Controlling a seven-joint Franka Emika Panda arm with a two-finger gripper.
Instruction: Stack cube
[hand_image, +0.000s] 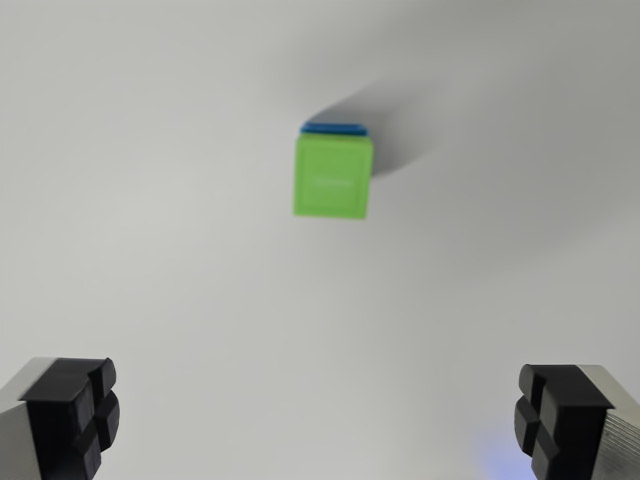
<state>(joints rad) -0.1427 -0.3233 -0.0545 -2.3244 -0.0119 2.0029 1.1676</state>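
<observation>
- Wrist view, looking straight down on a plain pale counter (150, 200). The gripper (320, 420) has its jaws spread wide and released — one black fingertip (75, 410) at the wrist view's lower left, the other at the lower right, nothing between them.
- Green cube (334, 176) sits above centre in the frame, well apart from both fingertips. A thin strip of blue cube (332, 127) shows along its far edge, so the green appears to rest on top of the blue. Judged from this, the stack looks made.
- The frame is soft and blurred; I cannot tell whether the green cube is seated square or overhangs on the hidden side.
- Risk 1: an off-centre stack. The blue strip shows at one edge only — partly viewing angle, possibly real offset. A large offset would leave the top cube prone to tipping.
- Risk 2: any descent or sideways sweep of the arm from here could clip the stack with a fingertip and knock the green cube off.
- Risk 3: counter vibration from a fast arm move could shift a lightly seated top cube.
- Safest call, in my judgement: move up and clear, jaws left apart.
</observation>
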